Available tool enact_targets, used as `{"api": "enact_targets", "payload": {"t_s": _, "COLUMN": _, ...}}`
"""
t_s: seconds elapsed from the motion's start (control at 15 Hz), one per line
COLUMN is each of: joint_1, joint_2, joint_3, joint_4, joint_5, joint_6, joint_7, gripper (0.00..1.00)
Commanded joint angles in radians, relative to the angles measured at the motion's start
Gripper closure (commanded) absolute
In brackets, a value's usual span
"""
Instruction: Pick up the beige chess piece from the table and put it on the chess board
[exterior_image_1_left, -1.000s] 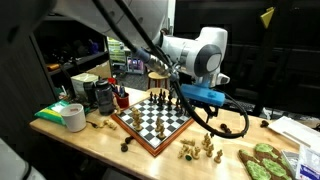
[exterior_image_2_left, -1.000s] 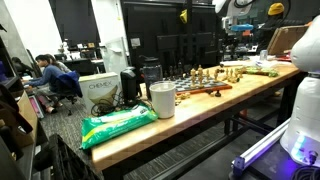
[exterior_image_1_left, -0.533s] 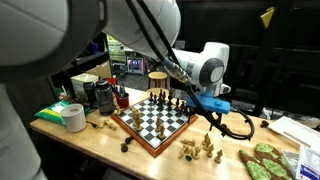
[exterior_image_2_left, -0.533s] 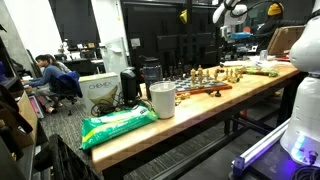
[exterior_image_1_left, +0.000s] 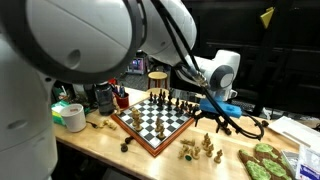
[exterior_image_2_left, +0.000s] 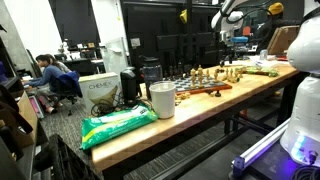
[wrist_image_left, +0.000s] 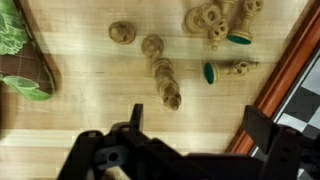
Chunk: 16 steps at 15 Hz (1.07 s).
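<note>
Several beige chess pieces (wrist_image_left: 163, 82) lie and stand on the light-wood table (wrist_image_left: 70, 120), clustered beside the chess board's reddish-brown frame (wrist_image_left: 300, 70). In an exterior view the pieces (exterior_image_1_left: 197, 150) sit just right of the chess board (exterior_image_1_left: 152, 120), which carries dark pieces at its far edge. My gripper (wrist_image_left: 197, 128) is open and empty, hovering above bare table with the nearest lying piece just ahead of its fingers. In both exterior views the gripper (exterior_image_1_left: 218, 117) (exterior_image_2_left: 228, 38) hangs above the table near the board's right side.
A green-patterned object (wrist_image_left: 22, 62) lies on the table near the pieces, also visible in an exterior view (exterior_image_1_left: 265, 160). A white cup (exterior_image_1_left: 73, 117), a green bag (exterior_image_2_left: 118, 124) and dark containers (exterior_image_1_left: 100, 95) stand at the left end of the table.
The arm has swung right, off the board's edge, toward the group of beige pieces. The gripper stays open and empty.
</note>
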Motion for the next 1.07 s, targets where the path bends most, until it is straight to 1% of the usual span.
{"api": "enact_targets", "payload": {"t_s": 0.0, "joint_1": -0.067, "joint_2": 0.047, "joint_3": 0.027, "joint_4": 0.078, "joint_5": 0.096, "joint_6": -0.082, "joint_7": -0.122, "gripper": 0.00}}
{"api": "enact_targets", "payload": {"t_s": 0.33, "joint_1": -0.106, "joint_2": 0.079, "joint_3": 0.028, "joint_4": 0.127, "joint_5": 0.118, "joint_6": -0.145, "joint_7": -0.159, "gripper": 0.00}}
{"api": "enact_targets", "payload": {"t_s": 0.53, "joint_1": -0.120, "joint_2": 0.092, "joint_3": 0.032, "joint_4": 0.134, "joint_5": 0.138, "joint_6": -0.154, "joint_7": -0.179, "gripper": 0.00}}
{"api": "enact_targets", "payload": {"t_s": 0.67, "joint_1": -0.125, "joint_2": 0.098, "joint_3": 0.035, "joint_4": 0.131, "joint_5": 0.147, "joint_6": -0.146, "joint_7": -0.185, "gripper": 0.00}}
{"api": "enact_targets", "payload": {"t_s": 0.87, "joint_1": -0.122, "joint_2": 0.060, "joint_3": 0.033, "joint_4": 0.069, "joint_5": 0.160, "joint_6": -0.048, "joint_7": -0.150, "gripper": 0.00}}
{"api": "enact_targets", "payload": {"t_s": 0.93, "joint_1": -0.117, "joint_2": 0.096, "joint_3": 0.033, "joint_4": 0.112, "joint_5": 0.133, "joint_6": -0.096, "joint_7": -0.143, "gripper": 0.00}}
{"api": "enact_targets", "payload": {"t_s": 1.0, "joint_1": -0.118, "joint_2": 0.095, "joint_3": 0.033, "joint_4": 0.108, "joint_5": 0.139, "joint_6": -0.079, "joint_7": -0.141, "gripper": 0.00}}
